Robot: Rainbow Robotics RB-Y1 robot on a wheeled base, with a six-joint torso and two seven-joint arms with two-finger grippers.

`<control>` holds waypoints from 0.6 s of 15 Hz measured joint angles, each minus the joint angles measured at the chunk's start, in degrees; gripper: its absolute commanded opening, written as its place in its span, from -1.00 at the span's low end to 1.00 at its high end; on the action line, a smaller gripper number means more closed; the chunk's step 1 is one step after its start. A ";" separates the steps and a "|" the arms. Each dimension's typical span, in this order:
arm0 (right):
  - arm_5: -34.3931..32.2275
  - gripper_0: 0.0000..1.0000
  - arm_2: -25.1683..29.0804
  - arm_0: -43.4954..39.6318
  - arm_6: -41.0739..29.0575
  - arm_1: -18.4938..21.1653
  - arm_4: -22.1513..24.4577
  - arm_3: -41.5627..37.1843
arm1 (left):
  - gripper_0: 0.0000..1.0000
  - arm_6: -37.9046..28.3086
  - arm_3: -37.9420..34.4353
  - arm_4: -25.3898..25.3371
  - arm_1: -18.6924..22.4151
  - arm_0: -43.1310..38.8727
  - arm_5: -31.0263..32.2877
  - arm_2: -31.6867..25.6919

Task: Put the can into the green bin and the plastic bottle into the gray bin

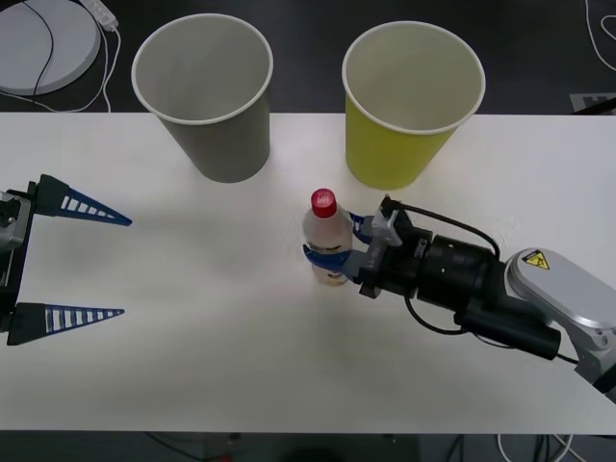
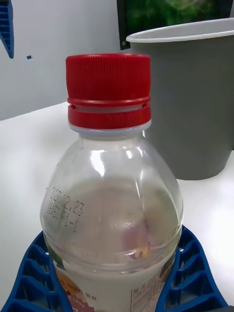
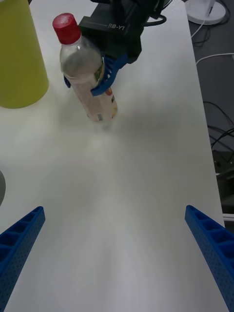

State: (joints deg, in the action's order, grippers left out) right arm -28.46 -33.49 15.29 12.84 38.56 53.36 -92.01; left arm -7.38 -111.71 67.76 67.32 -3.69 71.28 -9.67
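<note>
The plastic bottle (image 1: 325, 223), clear with a red cap, is at mid-table in front of the green bin (image 1: 399, 144). My right gripper (image 1: 327, 243) is shut on its body, a blue finger on each side (image 2: 195, 278). In the left wrist view the plastic bottle (image 3: 85, 73) leans a little in the right gripper (image 3: 92, 83), its base close to the table. The gray bin (image 1: 221, 135) stands upright to the left of the green one, behind and to the left of the plastic bottle (image 2: 112, 219). My left gripper (image 1: 125, 267) hovers open at the left edge. The can is out of view.
Both bins stand at the white table's (image 1: 192, 366) far edge. A round white disc (image 1: 43, 43) with cables lies on the floor behind the table's left end. Bare tabletop stretches between my left gripper (image 3: 114, 212) and the bottle.
</note>
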 measured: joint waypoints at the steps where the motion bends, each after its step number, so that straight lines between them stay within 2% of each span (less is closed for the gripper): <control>1: -0.02 -1.00 0.00 0.00 -0.60 0.67 -0.62 -0.52 | 1.00 0.00 0.00 0.00 0.00 0.00 0.00 0.00; 4: -0.02 -1.00 0.00 0.00 -4.42 2.54 -1.77 -2.14 | 1.00 0.00 0.00 0.00 0.00 0.00 0.00 0.00; 9: -0.02 -1.00 0.92 -0.09 -14.70 6.63 -0.26 -6.44 | 1.00 0.00 0.00 0.00 0.00 0.00 0.00 0.00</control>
State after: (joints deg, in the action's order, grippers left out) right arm -28.48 -32.57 15.20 -1.87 45.19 53.10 -98.46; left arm -7.38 -111.71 67.76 67.32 -3.69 71.28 -9.67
